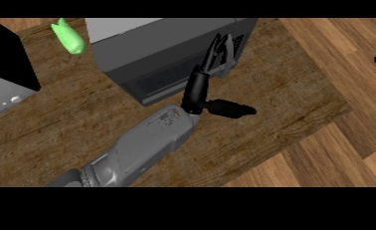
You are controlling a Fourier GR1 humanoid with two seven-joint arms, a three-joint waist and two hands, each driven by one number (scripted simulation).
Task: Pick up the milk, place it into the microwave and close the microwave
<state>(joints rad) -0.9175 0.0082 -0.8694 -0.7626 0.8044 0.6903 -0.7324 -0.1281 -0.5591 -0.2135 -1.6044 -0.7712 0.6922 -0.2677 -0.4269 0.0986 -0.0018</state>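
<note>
The dark grey microwave (165, 50) stands at the back of the wooden counter (66, 119), and its door looks shut. My left hand (197, 92) comes up from the lower left on a grey forearm. It is open, with straight fingers (219, 55) lying against the right part of the microwave's front and the thumb (231, 108) sticking out to the right above the counter. No milk shows anywhere in view. My right hand is out of view.
A bright green object (70, 37) lies on the counter left of the microwave. A black and grey appliance (15, 74) fills the left edge. The counter ends to the right and front, with wooden floor (330, 50) beyond.
</note>
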